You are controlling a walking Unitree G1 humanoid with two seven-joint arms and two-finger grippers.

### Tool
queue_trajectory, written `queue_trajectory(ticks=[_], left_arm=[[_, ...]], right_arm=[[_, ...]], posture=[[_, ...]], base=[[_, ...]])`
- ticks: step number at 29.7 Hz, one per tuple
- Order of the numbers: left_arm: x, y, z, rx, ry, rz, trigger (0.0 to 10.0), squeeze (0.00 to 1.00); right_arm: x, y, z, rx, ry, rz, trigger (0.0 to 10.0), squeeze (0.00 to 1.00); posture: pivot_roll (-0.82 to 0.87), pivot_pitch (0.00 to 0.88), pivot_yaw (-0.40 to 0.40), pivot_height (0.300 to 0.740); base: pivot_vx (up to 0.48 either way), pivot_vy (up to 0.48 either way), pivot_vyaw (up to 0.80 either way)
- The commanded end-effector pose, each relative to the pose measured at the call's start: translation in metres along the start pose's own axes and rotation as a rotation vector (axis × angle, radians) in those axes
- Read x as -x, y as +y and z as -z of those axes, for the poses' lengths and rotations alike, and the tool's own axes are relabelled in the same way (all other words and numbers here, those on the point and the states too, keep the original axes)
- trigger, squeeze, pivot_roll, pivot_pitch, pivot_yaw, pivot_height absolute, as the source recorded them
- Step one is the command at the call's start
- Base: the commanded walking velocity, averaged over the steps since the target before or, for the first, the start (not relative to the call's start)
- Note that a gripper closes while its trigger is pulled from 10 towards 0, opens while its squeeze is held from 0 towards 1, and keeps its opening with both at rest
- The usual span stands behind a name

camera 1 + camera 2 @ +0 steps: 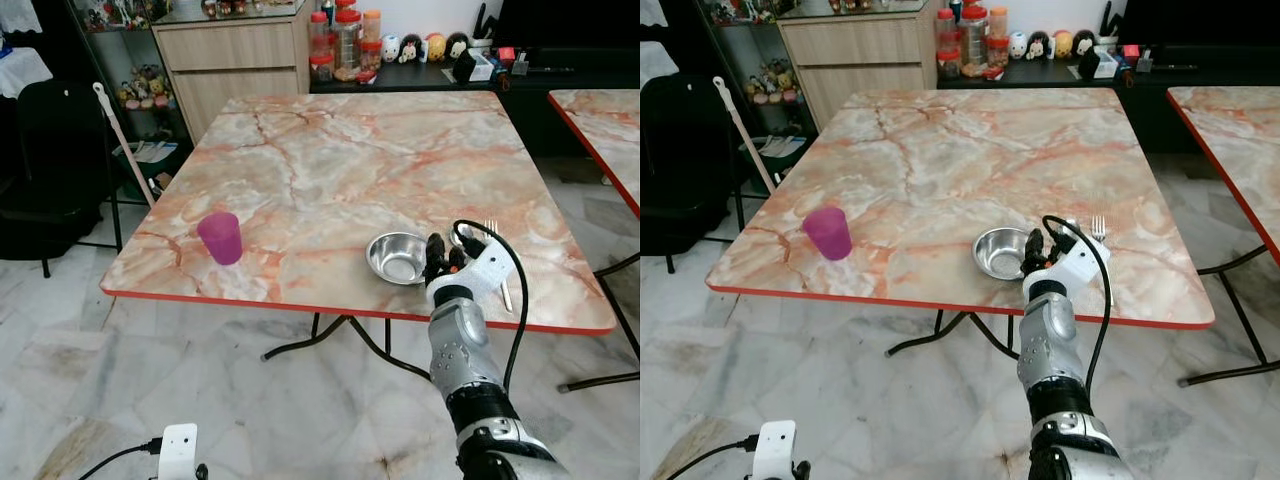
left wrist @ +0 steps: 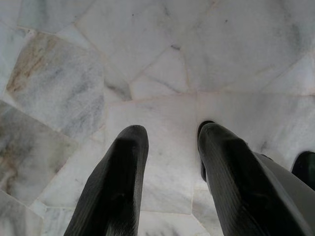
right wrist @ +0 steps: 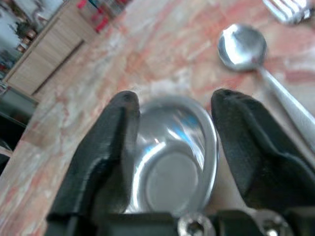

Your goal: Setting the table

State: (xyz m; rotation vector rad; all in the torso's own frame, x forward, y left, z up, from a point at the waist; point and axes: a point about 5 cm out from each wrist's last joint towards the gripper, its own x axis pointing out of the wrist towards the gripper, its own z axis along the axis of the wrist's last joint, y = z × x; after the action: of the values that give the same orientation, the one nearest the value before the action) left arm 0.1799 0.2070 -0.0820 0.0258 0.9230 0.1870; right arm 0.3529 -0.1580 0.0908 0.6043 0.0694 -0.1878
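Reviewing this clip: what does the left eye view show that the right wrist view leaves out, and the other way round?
Left eye view alone: the purple cup near the table's front left corner, a black chair, the jars on the sideboard, and the left gripper low over the floor.

Right wrist view alone: the open black fingers up close on either side of the bowl, and the spoon bowl in full.

Shared: the steel bowl, the fork, the marble tabletop and the right gripper.

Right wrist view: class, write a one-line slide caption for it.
Open right claw poised over a steel bowl on the marble table, spoon and fork beside it.
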Motion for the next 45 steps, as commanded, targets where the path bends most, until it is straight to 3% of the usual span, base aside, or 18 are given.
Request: queue_trajectory(ticks=[1, 4, 5, 6, 7, 15, 30, 38, 45], left_arm=[[0.000, 0.003, 0.000, 0.016, 0.006, -0.014, 10.0, 0.00], [0.000, 0.003, 0.000, 0.017, 0.006, -0.014, 10.0, 0.00], [0.000, 0.003, 0.000, 0.017, 0.006, -0.015, 10.0, 0.00], [0.000, 0.003, 0.000, 0.018, 0.006, -0.016, 10.0, 0.00], [0.000, 0.004, 0.000, 0.019, 0.007, -0.017, 10.0, 0.00], [0.000, 0.006, 0.001, 0.024, 0.009, -0.024, 10.0, 0.00], [0.001, 0.004, 0.003, 0.025, 0.013, -0.016, 10.0, 0.00], [0.000, 0.002, 0.001, 0.016, 0.009, -0.009, 10.0, 0.00], [0.000, 0.001, 0.001, 0.006, 0.011, -0.011, 10.0, 0.00]], right_arm=[[-0.004, 0.008, -0.002, -0.034, 0.002, -0.018, 10.0, 1.00], [-0.006, 0.013, -0.004, -0.030, -0.003, -0.031, 10.0, 1.00], [-0.007, 0.013, -0.004, -0.029, -0.003, -0.031, 10.0, 0.45], [-0.007, 0.014, -0.005, -0.029, -0.003, -0.031, 10.0, 0.11], [-0.008, 0.014, -0.005, -0.033, -0.002, -0.029, 10.0, 0.00], [-0.013, 0.018, -0.010, -0.068, -0.016, -0.016, 10.0, 0.00], [-0.016, -0.004, -0.024, -0.067, -0.074, 0.079, 10.0, 0.00], [-0.015, -0.011, -0.009, -0.104, 0.039, 0.116, 10.0, 0.00], [-0.015, -0.005, -0.003, -0.122, 0.075, 0.108, 10.0, 0.00]], posture=[[0.01, 0.000, 0.067, 0.740], [0.01, 0.000, 0.066, 0.740], [0.01, 0.000, 0.066, 0.740], [0.01, 0.000, 0.066, 0.740], [0.02, 0.000, 0.065, 0.740], [0.03, 0.000, 0.059, 0.740], [0.03, 0.000, 0.058, 0.740], [0.03, 0.000, 0.056, 0.740], [0.04, 0.000, 0.051, 0.740]], base=[[0.000, 0.000, 0.00], [0.000, 0.000, 0.00], [0.000, 0.000, 0.00], [0.000, 0.000, 0.00], [0.000, 0.000, 0.00], [0.000, 0.000, 0.00], [0.000, 0.000, 0.00], [0.000, 0.000, 0.00], [0.000, 0.000, 0.00]])
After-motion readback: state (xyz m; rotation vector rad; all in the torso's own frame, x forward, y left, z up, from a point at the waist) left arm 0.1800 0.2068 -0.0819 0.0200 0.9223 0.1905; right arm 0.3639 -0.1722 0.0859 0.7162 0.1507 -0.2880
